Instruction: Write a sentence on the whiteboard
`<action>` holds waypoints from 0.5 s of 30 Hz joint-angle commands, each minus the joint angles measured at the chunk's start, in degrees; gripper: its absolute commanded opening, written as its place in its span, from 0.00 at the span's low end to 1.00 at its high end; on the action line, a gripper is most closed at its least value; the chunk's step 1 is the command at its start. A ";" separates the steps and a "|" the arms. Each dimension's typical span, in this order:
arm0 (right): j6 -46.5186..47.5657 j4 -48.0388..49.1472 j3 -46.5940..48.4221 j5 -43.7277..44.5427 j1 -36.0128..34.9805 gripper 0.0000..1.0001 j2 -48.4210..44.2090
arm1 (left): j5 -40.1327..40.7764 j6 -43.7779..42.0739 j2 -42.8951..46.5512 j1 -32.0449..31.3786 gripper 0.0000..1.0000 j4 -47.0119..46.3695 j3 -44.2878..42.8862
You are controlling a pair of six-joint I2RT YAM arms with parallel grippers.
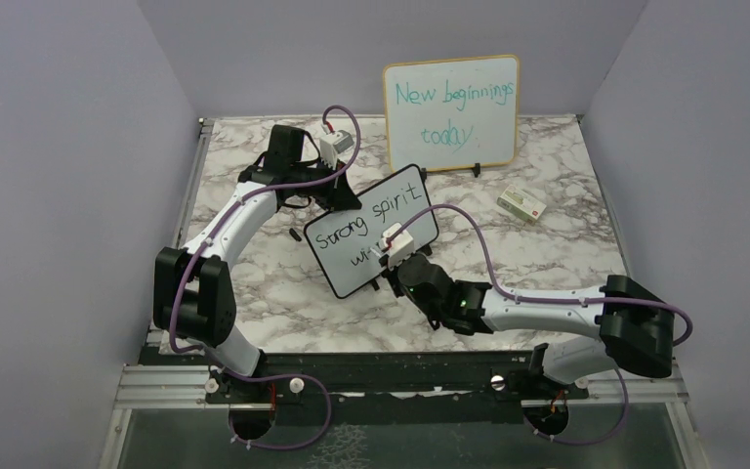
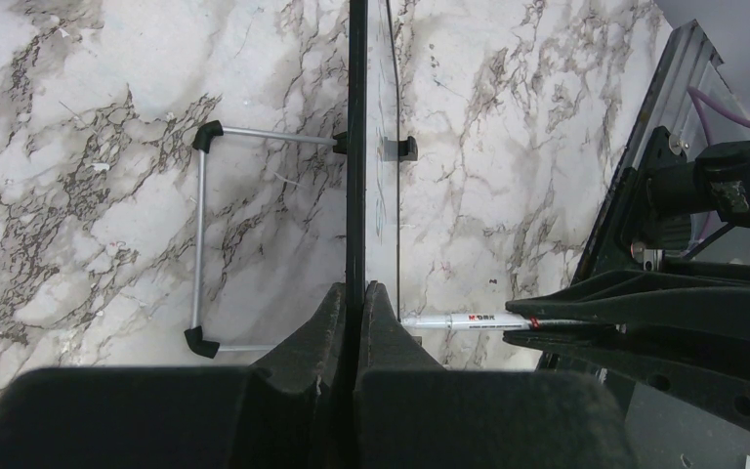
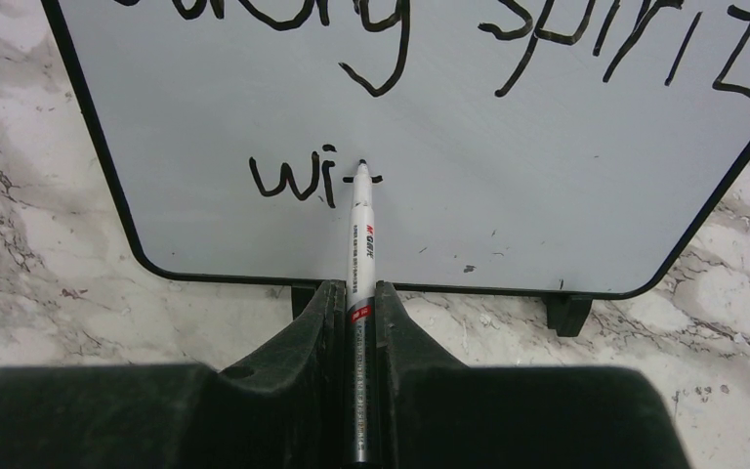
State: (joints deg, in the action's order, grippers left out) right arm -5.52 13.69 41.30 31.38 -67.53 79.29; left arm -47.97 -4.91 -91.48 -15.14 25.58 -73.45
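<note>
The small black-framed whiteboard (image 1: 371, 231) stands tilted mid-table, with "Strong spirit" and "wi" plus a short stroke in black handwriting. In the left wrist view the whiteboard (image 2: 356, 147) shows edge-on, and my left gripper (image 2: 355, 293) is shut on its top edge. My right gripper (image 3: 357, 291) is shut on a white marker (image 3: 360, 234), whose tip touches the whiteboard (image 3: 547, 147) just right of "wi". From above, the right gripper (image 1: 391, 252) is at the board's lower middle. The marker (image 2: 459, 319) also shows in the left wrist view.
A larger wood-framed board (image 1: 452, 112) with teal writing stands at the back. A small white box (image 1: 521, 203) lies to its right on the marble table (image 1: 254, 303). The whiteboard's wire stand (image 2: 200, 244) rests behind it. Purple walls close in the sides.
</note>
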 commanded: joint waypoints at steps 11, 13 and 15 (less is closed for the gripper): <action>-1.35 -0.25 1.79 0.37 0.11 0.00 1.69 | 4.02 -2.54 -0.53 -0.68 0.00 2.81 1.82; -2.06 -1.37 1.74 0.20 0.11 0.00 1.43 | 3.94 -2.55 -0.46 -0.68 0.00 2.83 1.82; -2.61 -2.74 1.77 -0.07 0.11 0.01 1.23 | 3.93 -2.56 -0.45 -0.68 0.00 2.81 1.82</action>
State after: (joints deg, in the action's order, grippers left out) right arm -6.20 13.43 41.74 31.81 -67.53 80.16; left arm -47.94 -4.93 -91.48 -15.14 25.56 -73.45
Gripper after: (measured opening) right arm 0.166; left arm 0.021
